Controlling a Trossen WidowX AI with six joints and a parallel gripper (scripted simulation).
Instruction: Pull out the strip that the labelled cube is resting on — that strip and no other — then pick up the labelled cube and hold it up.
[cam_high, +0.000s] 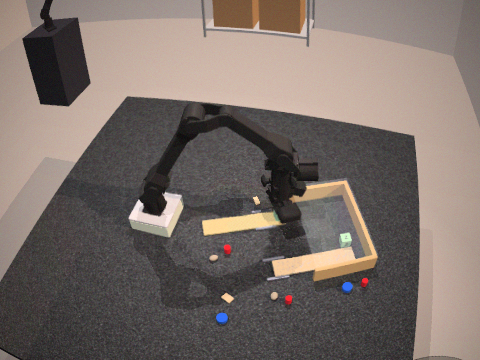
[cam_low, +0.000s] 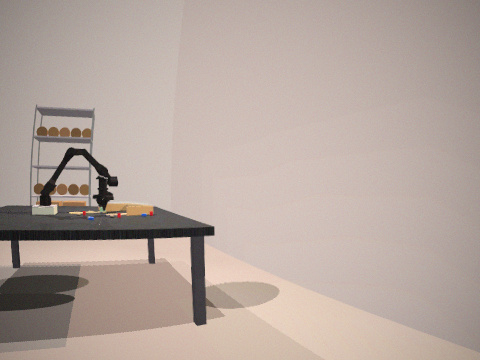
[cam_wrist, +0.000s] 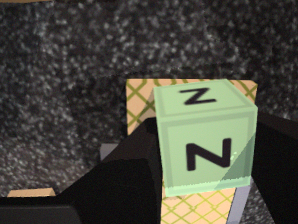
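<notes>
Labelled cube (cam_wrist: 206, 139): pale green, marked N on its top face and on the face toward the wrist camera. It sits on the end of a tan cross-hatched strip (cam_wrist: 196, 223). In the top view this strip (cam_high: 235, 223) lies on the dark mat with its cube-bearing end at the open side of the wooden frame (cam_high: 362, 225) and its remaining length pointing away from the frame. The strip appears to be drawn out of the frame.

Gripper (cam_high: 287, 212): positioned directly over the cube at the frame's open side, hiding nearly all of it from above. In the wrist view the dark fingers stand against two opposite side faces of the cube. Judge the jaws as clamped on the cube, which rests on the strip and is not yet lifted.

Handling: the cube looks rigid, small and light, with flat smooth faces. Hold it on two parallel side faces, centred, low enough to avoid pinching only the top edge. Smooth faces may slip under a weak grip. Lift straight up so the thin strip does not drag along.

Caution: a second green cube (cam_high: 345, 239) stands inside the frame, beside another strip (cam_high: 312, 262) at the frame's near wall. Leave both alone.
</notes>
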